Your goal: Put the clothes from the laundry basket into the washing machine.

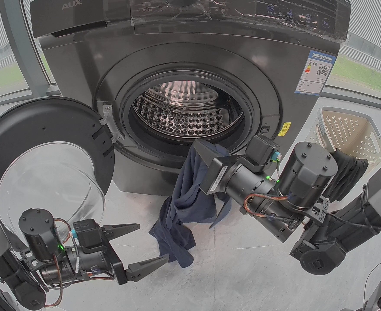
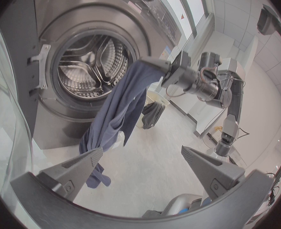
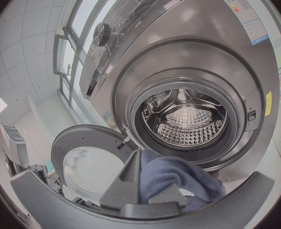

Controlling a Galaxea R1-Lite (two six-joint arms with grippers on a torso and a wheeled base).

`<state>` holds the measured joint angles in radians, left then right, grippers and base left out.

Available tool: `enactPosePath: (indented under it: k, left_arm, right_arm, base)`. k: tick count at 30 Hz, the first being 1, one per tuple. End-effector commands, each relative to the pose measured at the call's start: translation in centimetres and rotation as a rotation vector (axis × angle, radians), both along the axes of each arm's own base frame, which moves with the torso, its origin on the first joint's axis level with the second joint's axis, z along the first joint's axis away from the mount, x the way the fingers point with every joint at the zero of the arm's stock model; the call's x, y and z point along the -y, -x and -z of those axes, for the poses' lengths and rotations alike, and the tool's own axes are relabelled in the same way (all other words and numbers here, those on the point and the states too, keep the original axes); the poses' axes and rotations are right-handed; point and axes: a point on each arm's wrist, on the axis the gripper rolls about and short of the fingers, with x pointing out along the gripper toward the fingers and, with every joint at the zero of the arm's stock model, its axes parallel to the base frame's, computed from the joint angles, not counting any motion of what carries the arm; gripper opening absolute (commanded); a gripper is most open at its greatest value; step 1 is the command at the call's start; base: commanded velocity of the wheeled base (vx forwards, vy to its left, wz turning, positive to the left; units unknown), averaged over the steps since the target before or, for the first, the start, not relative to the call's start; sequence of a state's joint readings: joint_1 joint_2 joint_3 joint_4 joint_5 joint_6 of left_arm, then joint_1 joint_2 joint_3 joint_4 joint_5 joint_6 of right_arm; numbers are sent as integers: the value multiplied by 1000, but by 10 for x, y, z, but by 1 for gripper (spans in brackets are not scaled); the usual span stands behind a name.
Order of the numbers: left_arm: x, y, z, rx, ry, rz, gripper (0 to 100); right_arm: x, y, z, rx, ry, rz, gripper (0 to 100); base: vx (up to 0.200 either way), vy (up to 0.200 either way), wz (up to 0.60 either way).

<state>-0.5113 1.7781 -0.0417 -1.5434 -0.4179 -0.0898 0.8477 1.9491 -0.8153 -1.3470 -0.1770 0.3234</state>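
My right gripper (image 1: 204,148) is shut on a dark blue garment (image 1: 184,201) just below the washing machine's open drum (image 1: 185,109). The garment (image 2: 119,107) hangs down, its lower end trailing on the floor. From the right wrist the blue cloth (image 3: 175,178) bunches between the fingers (image 3: 127,178), with the drum (image 3: 185,118) ahead. My left gripper (image 1: 149,245) is open low on the left, near the garment's hem, with nothing between its fingers (image 2: 80,167). The beige laundry basket (image 1: 350,130) stands right of the machine with a black garment (image 1: 346,173) draped over its rim.
The round glass door (image 1: 43,160) is swung wide open to the left, right above my left arm. The grey tiled floor (image 1: 242,264) lies in front of the machine. Windows run behind the machine.
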Motion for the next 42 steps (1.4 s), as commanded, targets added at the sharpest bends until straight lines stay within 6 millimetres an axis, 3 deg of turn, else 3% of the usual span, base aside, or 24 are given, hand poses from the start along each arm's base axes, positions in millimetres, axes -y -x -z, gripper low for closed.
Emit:
enactPosePath:
  k: [1,15,23,32,38,42]
  left_arm:
    - [7,-8,20,-72,-46,15,100]
    - [35,-49,45,-103,-46,36,100]
    - [54,-83,58,-65,-25,11,100]
    - [45,-96,60,-49,-28,-54,100]
    - [25,-106,51,-20,-14,-122,100]
    - [31,-108,51,-14,-4,-99,100]
  right_arm:
    - [-1,1,-5,7,-15,-4,0]
    - [-6,7,-3,8,-20,-16,0]
    - [-8,13,-5,10,-23,-32,0]
    - [-5,17,-6,16,-27,-36,0]
    - [-2,19,-5,11,-20,-34,0]
    - [-2,19,-4,10,-17,-34,0]
  base:
    - [0,0,0]
    - [0,0,0]
    - [0,0,0]
    - [0,0,0]
    - [0,0,0]
    - [0,0,0]
